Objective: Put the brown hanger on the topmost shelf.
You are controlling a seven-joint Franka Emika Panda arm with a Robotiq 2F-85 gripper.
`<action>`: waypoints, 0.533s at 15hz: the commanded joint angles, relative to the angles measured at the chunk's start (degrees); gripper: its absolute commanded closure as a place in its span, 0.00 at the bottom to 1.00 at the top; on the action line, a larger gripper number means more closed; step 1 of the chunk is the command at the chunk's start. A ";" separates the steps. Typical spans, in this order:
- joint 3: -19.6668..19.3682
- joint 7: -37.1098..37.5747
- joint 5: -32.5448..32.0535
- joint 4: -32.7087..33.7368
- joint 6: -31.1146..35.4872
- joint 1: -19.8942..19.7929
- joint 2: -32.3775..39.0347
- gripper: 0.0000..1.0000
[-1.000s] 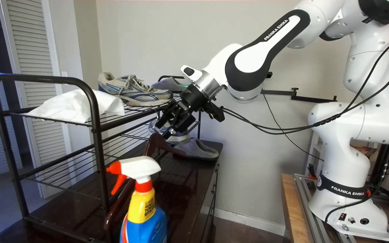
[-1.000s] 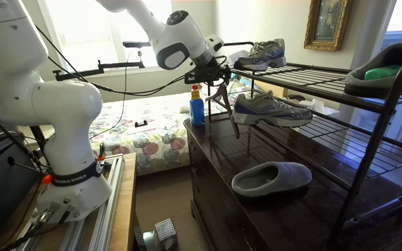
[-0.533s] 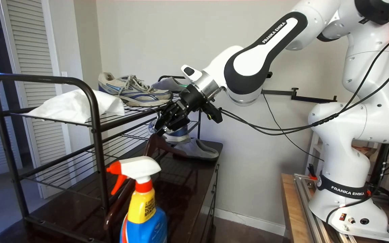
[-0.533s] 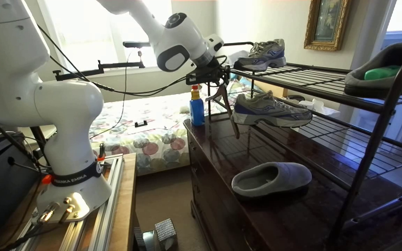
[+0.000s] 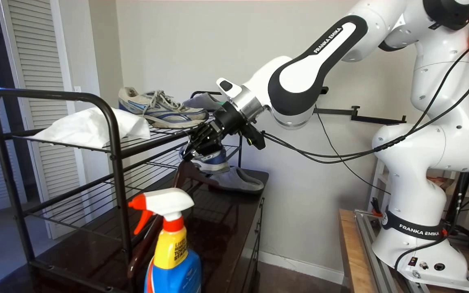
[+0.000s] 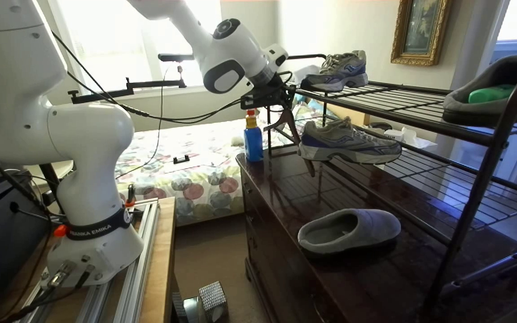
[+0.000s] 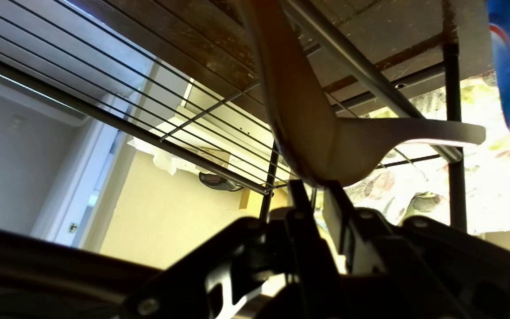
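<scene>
A Panda arm [image 5: 312, 77] reaches over a glossy dark-wood dresser [image 6: 294, 193], its gripper [image 7: 314, 184] at the peak of a brown hanger [image 5: 183, 173] left of center in an exterior view. The wrist view shows the two fingers [image 7: 300, 199] near each other, a narrow gap between them; whether they clamp the hanger cannot be told. The hanger is below the topmost shelf [image 6: 393, 115] of a black wire rack [image 5: 119, 183] that stands on the dresser, one side slanting down behind a blue spray bottle [image 5: 173, 260] at bottom left of center. On the topmost shelf sit a gray-and-blue running shoe [image 6: 337, 74], a crumpled white bag or cloth [image 5: 88, 128] and, at the right edge of an exterior view, a gray slipper [image 6: 460, 105] with a green item [image 6: 489, 94] inside. A second running shoe [image 6: 350, 146] rests on the lower tier [image 6: 386, 203]; another slipper [image 6: 352, 229] lies on the dresser top, lower right. Across the room in an exterior view, a bed [image 6: 177, 143] in a dotted spread lies before a bright window [image 6: 110, 54], a gilt-framed painting [image 6: 420, 31] at upper right. Louvered doors [image 5: 35, 69] line the upper left in an exterior view. In an exterior view, the arm's base [image 6: 94, 251] stands on a wooden table [image 6: 163, 233] at lower left.
</scene>
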 commanded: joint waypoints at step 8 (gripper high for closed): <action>-5.11 0.90 0.42 1.19 1.48 5.79 -0.92 0.99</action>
